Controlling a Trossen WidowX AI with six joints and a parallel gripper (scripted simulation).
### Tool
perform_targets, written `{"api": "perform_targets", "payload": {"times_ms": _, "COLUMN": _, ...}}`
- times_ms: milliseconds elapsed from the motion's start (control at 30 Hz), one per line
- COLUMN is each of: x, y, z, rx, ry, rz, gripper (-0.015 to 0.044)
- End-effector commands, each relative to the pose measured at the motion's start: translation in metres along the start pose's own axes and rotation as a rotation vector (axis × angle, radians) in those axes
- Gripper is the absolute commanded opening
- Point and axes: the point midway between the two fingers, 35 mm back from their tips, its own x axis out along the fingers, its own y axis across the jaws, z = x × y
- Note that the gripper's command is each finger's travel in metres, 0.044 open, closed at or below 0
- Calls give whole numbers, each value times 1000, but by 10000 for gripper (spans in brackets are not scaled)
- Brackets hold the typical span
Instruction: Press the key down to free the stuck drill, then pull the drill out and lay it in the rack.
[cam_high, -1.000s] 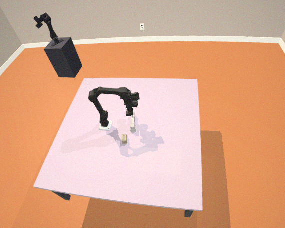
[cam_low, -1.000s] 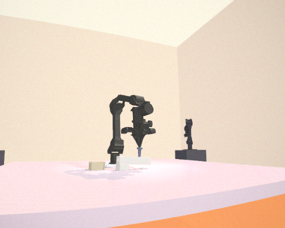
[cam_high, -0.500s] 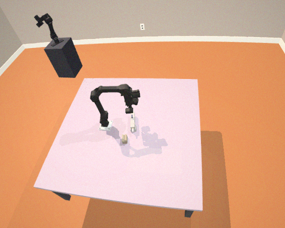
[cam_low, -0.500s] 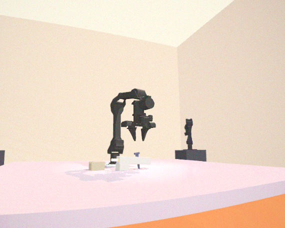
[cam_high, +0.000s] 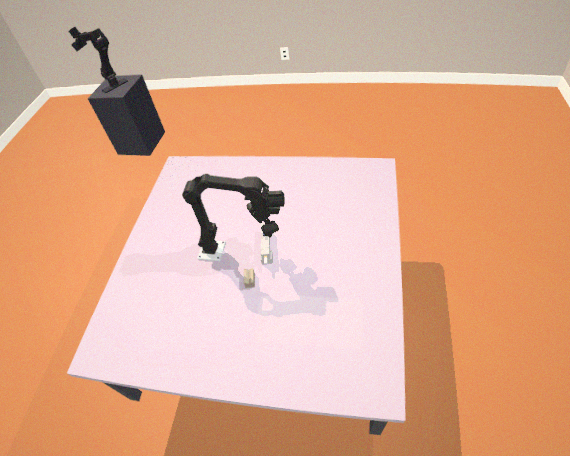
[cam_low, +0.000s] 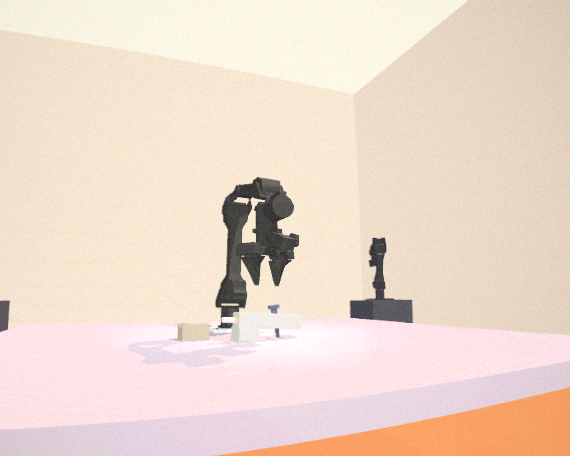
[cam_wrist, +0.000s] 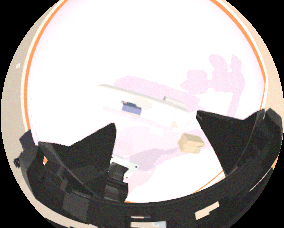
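Note:
A long white block (cam_low: 265, 324) lies on the table; it also shows in the top view (cam_high: 266, 248) and faintly in the wrist view (cam_wrist: 146, 104). A small blue key (cam_low: 273, 310) stands up from its top; it also shows in the wrist view (cam_wrist: 131, 107). A short pale rod (cam_low: 228, 319) sticks out of the block's end toward the arm's base; I take it for the drill. A tan rack (cam_low: 193, 331) sits apart from the block, also in the top view (cam_high: 249, 278) and the wrist view (cam_wrist: 191, 143). My gripper (cam_low: 266, 284) is open and empty, above the block, clear of the key.
The arm's base plate (cam_high: 211, 250) is bolted to the table left of the block. A dark pedestal with a second arm (cam_high: 126, 113) stands on the orange floor beyond the table's far left corner.

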Motion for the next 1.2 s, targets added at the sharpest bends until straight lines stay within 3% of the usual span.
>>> {"api": "perform_targets", "payload": {"times_ms": 0, "x": 27, "y": -45, "z": -19, "rx": -449, "ry": 12, "rz": 3, "gripper": 440}}
{"api": "perform_targets", "payload": {"times_ms": 467, "x": 63, "y": -102, "z": -65, "rx": -1117, "ry": 20, "rz": 11, "gripper": 440}}
{"api": "perform_targets", "payload": {"times_ms": 1167, "x": 64, "y": -103, "z": -65, "rx": -1128, "ry": 20, "rz": 11, "gripper": 440}}
